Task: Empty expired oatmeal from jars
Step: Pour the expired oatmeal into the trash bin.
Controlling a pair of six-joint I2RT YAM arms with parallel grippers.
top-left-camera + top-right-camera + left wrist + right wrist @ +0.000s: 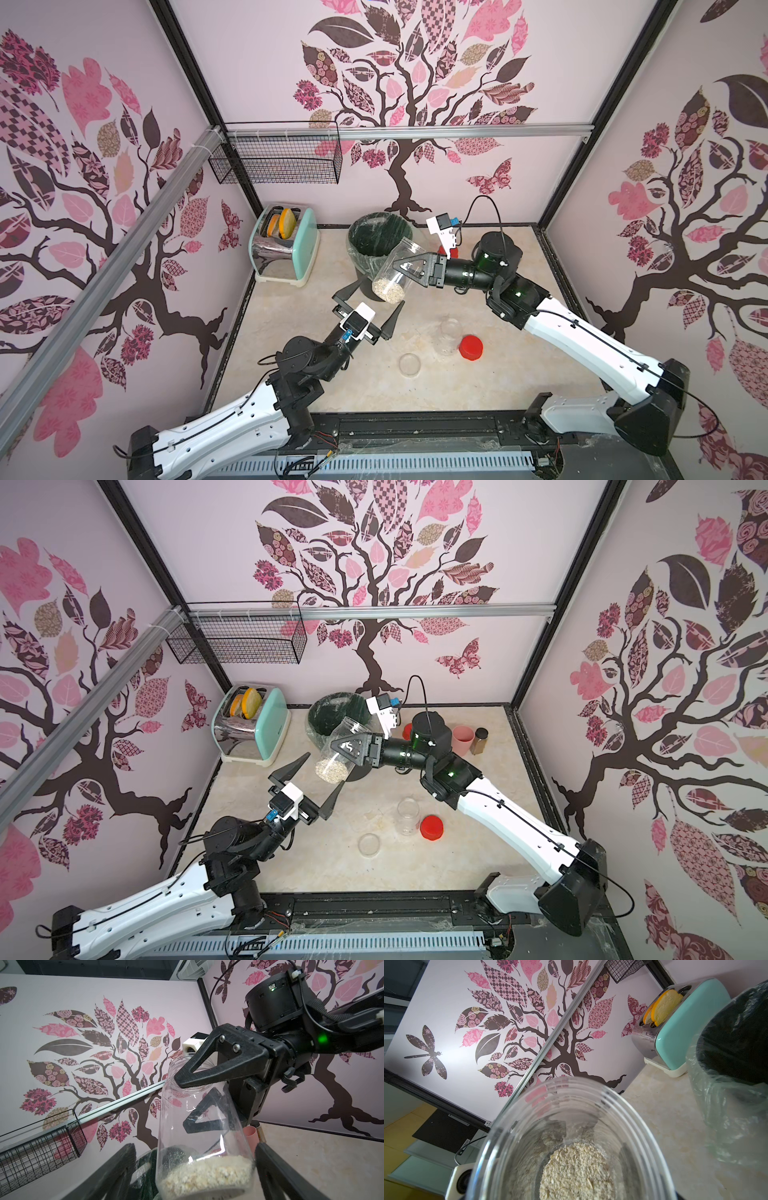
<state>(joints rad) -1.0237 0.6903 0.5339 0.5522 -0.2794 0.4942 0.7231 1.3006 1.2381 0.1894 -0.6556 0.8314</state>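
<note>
Left wrist view: looking along the left claw [194,1144], standing wide open, flanking the base of the held jar [176,1118] with a finger on each side and gripping nothing; not telling from here whether either finger is brushing the wall. Finding the oatmeal [207,1176] lying as a low pale layer at that base.

Starting nearest in a top view: passing a clear lid [409,364] lying flat on the worktop [332,386], then an empty jar [446,336] standing open with a red lid [471,347] just beside it. Reaching next the right claw [397,266], clamping the held jar across its upper wall just under the threaded neck and holding it clear of the worktop, tilted, uncapped mouth pointing toward the lined bin [356,249], base hanging lower.

Judging the held jar as light, thin-walled and smooth, so likely slippery and a little springy under a squeeze; taking hold best at the shoulder below the thread, probably the stiffest part. Expecting the loose flakes to be shifting all at once upon tipping.

Going farther: noting a toaster [286,249] beside the bin, and along the back, in a top view, a second red lid [407,730] mostly hidden behind the right arm, a pink cup [462,739] and a brown bottle [480,741].
</note>
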